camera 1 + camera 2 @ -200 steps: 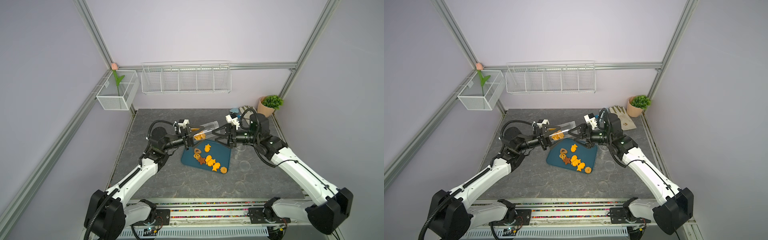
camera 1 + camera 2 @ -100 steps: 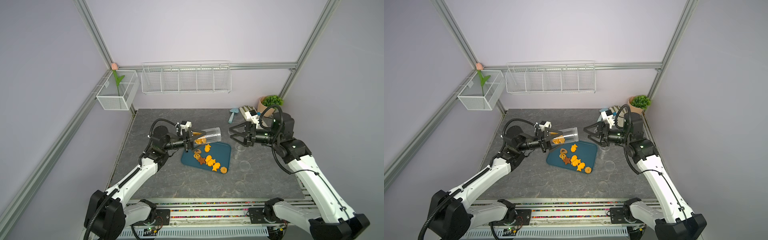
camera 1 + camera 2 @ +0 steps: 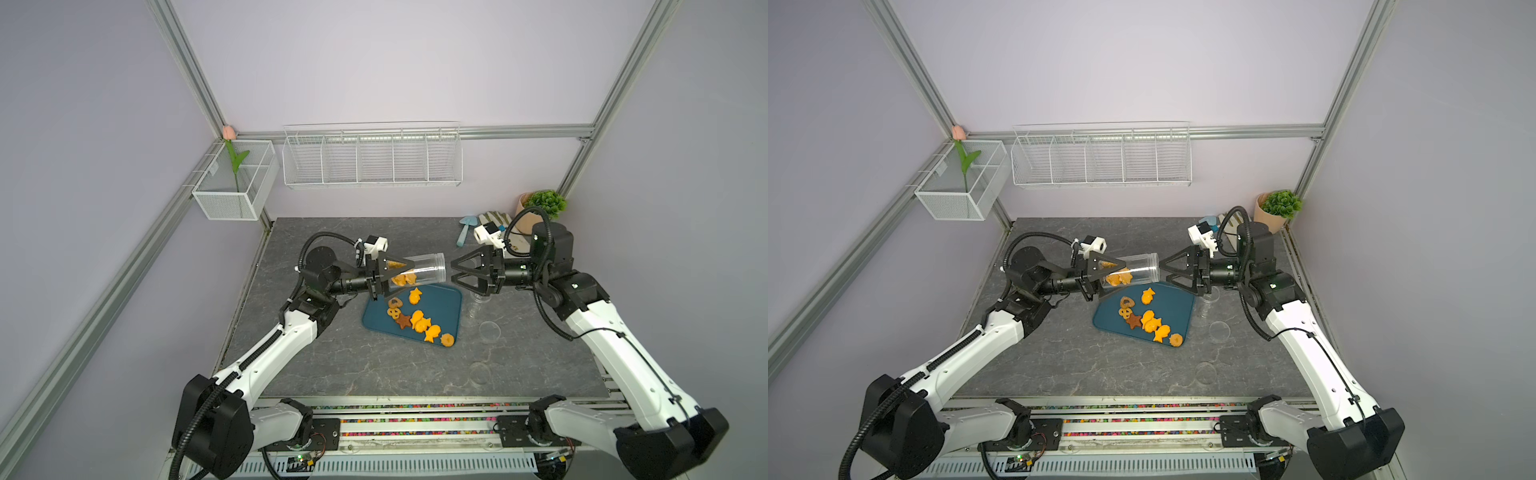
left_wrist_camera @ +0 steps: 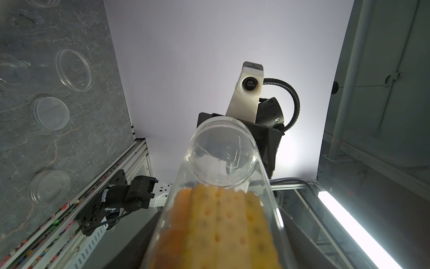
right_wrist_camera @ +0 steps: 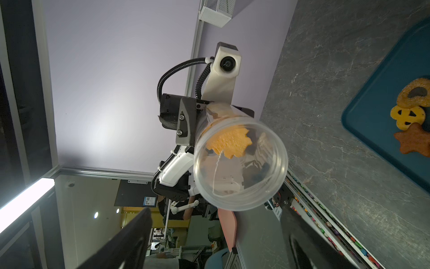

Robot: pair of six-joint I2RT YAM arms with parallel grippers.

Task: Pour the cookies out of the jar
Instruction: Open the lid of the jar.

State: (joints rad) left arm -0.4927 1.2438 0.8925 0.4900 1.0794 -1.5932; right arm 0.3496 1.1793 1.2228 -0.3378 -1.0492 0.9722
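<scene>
A clear jar [image 3: 419, 270] [image 3: 1138, 268] lies almost level in the air over the far left corner of the teal tray [image 3: 444, 303] [image 3: 1177, 307]. My left gripper [image 3: 401, 279] [image 3: 1121, 276] [image 4: 221, 244] is shut on its base end. The mouth, with a clear lid on, points right. A few orange cookies [image 3: 403, 279] [image 4: 223, 221] [image 5: 229, 142] sit inside near the base. Several more cookies [image 3: 419, 322] [image 5: 411, 93] lie on the tray. My right gripper [image 3: 453, 271] [image 3: 1162, 270] [image 5: 215, 210] is open and empty, just right of the jar mouth [image 5: 240, 163].
Clear round lids [image 3: 489, 331] [image 3: 478, 372] [image 4: 73, 69] and a clear cup [image 3: 478, 299] lie on the table right of the tray. A potted plant [image 3: 540, 205], gloves and a teal scoop [image 3: 465, 230] are at the back right. A wire basket [image 3: 372, 158] hangs on the back wall.
My right gripper backed off the jar's mouth end to the right, then edged back toward it. The jar in my left gripper has tipped closer to level.
</scene>
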